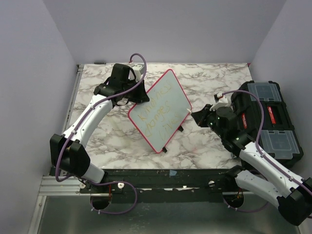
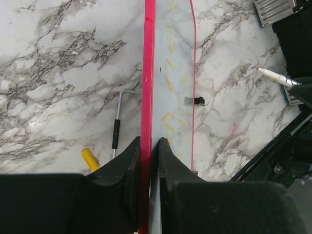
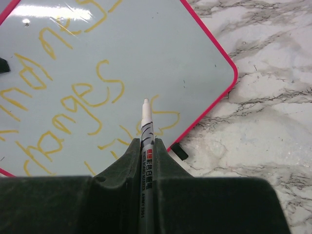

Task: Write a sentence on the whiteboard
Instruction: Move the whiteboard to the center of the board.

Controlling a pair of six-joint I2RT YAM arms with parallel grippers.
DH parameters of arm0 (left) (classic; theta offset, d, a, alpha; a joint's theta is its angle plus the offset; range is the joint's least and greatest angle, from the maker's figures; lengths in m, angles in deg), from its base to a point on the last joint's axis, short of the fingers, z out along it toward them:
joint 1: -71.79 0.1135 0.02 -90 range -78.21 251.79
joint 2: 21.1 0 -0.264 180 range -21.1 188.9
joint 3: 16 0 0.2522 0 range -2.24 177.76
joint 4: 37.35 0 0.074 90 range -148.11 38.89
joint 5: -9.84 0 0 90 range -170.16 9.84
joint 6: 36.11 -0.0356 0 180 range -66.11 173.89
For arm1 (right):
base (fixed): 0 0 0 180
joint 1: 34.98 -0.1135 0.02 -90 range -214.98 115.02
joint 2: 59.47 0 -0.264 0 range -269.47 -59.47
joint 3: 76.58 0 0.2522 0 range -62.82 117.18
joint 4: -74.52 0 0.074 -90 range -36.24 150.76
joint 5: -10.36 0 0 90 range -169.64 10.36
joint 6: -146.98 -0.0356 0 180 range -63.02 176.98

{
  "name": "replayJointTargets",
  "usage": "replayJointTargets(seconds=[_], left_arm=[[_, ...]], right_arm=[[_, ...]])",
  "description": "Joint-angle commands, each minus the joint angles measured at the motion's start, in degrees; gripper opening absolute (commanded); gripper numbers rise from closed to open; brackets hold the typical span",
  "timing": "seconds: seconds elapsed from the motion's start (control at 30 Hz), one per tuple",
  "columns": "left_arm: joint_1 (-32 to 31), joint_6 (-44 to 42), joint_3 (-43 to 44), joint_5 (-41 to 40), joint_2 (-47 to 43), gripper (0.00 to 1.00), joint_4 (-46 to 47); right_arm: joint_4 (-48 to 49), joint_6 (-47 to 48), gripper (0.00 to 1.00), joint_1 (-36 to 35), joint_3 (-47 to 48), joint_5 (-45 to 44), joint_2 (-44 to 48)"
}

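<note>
The whiteboard point(image 1: 160, 110), white with a pinkish-red frame, stands tilted on the marble table. My left gripper point(image 1: 138, 95) is shut on its upper left edge; in the left wrist view the jaws clamp the red frame point(image 2: 147, 73). The sentence point(image 1: 161, 112) shows as yellow handwritten lines, also in the right wrist view point(image 3: 73, 97). My right gripper point(image 1: 199, 117) is shut on a white marker point(image 3: 146, 127), its tip just off the board's lower right part. The marker also shows in the left wrist view point(image 2: 275, 77).
A black toolbox point(image 1: 265, 119) with clear lids stands at the right, close behind my right arm. A yellow marker cap point(image 2: 89, 159) lies on the marble table behind the board, and the thin metal rod with a black sleeve point(image 2: 116, 127) there is the board's stand.
</note>
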Motion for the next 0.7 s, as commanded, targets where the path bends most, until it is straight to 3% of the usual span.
replayJointTargets(seconds=[0.0,0.27,0.67], left_arm=[[0.01,-5.79,-1.80,-7.91,-2.16,0.00,-9.71],[0.01,-5.19,-3.43,-8.61,-6.02,0.00,-11.45],[0.02,-1.69,-13.82,-10.61,-11.08,0.00,-8.09]], right_arm=[[-0.34,0.92,0.01,-0.34,-1.01,0.44,-0.21],[-0.17,0.93,0.01,-0.31,-1.33,0.51,-0.38],[0.54,0.87,0.01,-0.35,-1.72,0.89,-0.63]])
